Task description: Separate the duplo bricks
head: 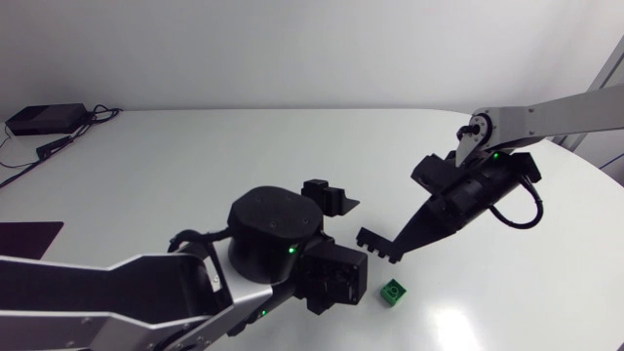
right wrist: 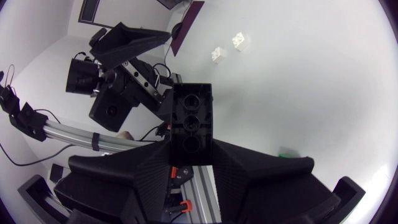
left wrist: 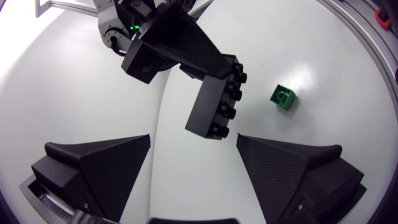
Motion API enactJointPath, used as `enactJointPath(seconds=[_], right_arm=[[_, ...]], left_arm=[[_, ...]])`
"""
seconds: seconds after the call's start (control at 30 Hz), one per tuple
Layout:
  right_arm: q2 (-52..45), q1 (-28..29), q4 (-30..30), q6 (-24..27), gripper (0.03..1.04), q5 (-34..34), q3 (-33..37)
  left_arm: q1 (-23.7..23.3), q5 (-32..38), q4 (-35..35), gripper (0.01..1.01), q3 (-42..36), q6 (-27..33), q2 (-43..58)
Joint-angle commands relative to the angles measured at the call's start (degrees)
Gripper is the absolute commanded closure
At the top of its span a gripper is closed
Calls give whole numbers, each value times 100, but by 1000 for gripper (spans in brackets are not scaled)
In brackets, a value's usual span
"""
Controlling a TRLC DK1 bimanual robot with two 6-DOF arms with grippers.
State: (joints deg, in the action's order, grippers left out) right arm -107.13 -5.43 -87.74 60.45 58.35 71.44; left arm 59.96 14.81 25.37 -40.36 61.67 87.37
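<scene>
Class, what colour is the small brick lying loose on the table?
The small brick is green; the left wrist view shows it best.

A black duplo brick (left wrist: 212, 112), clamped between the fingers of the right gripper (right wrist: 193, 144), is hanging just ahead of the left gripper (left wrist: 194, 142), blocking the gap between its spread fingers. The left arm (head: 195, 283) is filling the near left side of the bench (head: 195, 156), and the right arm (head: 546, 112) is spanning the right side. A green brick (head: 393, 292) is sitting alone just beside the left arm, with bare surface on its other sides. The far stretch is lying open, with a black box (head: 44, 119) and cables occupying its left corner.
</scene>
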Motion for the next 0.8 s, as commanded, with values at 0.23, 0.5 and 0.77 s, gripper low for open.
enactJointPath(seconds=[0.23,0.5,0.77], right_arm=[[-546,209,372,-1553,893,221,766],[-660,112,275,-1826,897,801,828],[-809,77,231,-2019,897,977,837]], left_arm=[[33,453,1559,72,459,873,553],[15,602,2886,102,564,1409,1194],[-152,602,3071,126,511,1418,1344]])
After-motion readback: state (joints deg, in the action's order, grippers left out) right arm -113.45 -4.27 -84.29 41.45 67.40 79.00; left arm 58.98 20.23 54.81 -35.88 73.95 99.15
